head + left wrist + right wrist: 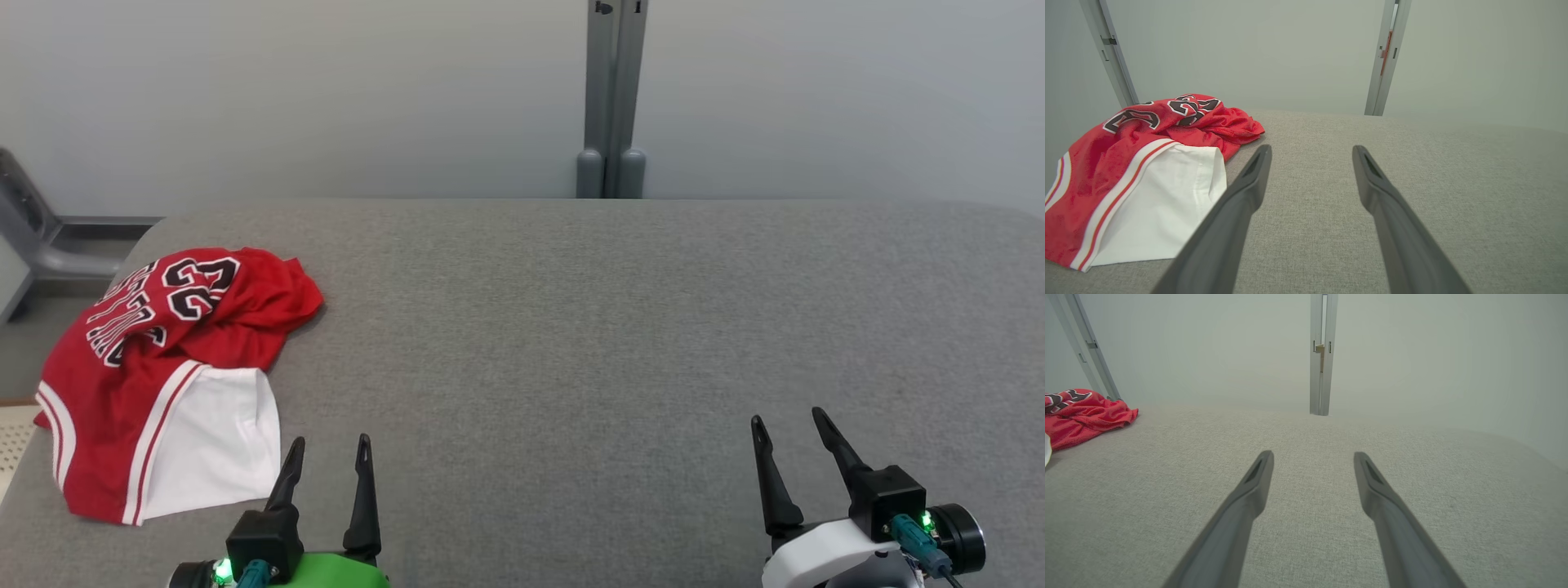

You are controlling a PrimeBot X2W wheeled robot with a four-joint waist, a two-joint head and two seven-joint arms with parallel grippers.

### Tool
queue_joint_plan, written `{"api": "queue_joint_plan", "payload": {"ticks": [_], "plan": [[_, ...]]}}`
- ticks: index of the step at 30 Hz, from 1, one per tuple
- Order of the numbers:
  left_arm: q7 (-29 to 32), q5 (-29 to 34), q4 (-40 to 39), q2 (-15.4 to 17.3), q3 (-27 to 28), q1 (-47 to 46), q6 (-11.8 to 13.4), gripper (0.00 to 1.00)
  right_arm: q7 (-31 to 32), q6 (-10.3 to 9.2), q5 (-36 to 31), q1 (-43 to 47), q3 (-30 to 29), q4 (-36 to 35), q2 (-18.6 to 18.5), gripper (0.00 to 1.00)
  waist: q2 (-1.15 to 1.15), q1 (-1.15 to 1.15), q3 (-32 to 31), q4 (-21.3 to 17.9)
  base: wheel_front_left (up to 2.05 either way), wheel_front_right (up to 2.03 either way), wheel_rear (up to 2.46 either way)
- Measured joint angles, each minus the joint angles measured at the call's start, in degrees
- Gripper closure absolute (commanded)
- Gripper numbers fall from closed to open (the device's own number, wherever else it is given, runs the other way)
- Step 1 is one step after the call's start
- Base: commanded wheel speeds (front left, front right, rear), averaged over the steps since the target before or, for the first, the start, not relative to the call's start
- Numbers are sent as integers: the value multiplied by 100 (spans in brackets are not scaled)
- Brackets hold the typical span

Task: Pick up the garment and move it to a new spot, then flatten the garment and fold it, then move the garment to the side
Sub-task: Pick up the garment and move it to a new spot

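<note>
Handling: the garment (155, 367), a red jersey with black-and-white numbers, striped trim and a white panel, looks light, soft and limp. It is likely a slick mesh that will sag and drape rather than keep any shape.
Garment place: it is crumpled in a heap at the far left of the counter (571, 327). Its left hem lies at the counter's left edge and perhaps hangs slightly over it.
Grasp spot: the striped hem on the near side looks best, or else a raised fold on top of the heap. A shallow pinch should take few layers, while a deep one may drag the whole bundle.
Left tool (331, 439): its fingers stand apart and hold nothing. It sits just right of the white panel, near it but not touching.
Open room: a broad stretch of gray counter runs rightward from the heap, judged ample for spreading and folding.
Right tool (788, 416): its fingers are spread and empty, well apart from the garment.
Edges: the back edge runs along the wall by a gray post (612, 98), and the far right corner is rounded. The left edge is the risk, since the cloth could slip off there.
</note>
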Motion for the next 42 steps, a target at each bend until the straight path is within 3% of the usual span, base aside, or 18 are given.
{"api": "queue_joint_plan", "payload": {"ticks": [12, 21, 33, 42], "plan": [[0, 137, -155, 163, 210, -39, 14, 0, 0, 0, 130, -78, 83, -68, 2, 0, 0, 0, 24, 1274, 0, 0, 0], [0, -1, -466, 187, 589, 79, 164, 0, -1, 0, 136, -563, 523, 60, 8, 0, 0, 0, 181, 2101, 0, 0, 0], [0, -9, -404, 302, 964, 138, 100, 0, 0, 0, 91, -474, 413, 42, 5, 0, 0, 0, 302, 2287, 0, 0, 0], [103, 91, -27, 1012, 1094, -906, -157, 0, 0, 0, -194, -389, 202, -226, 5, 0, 0, 0, 419, 2182, 0, 0, 0]]}}
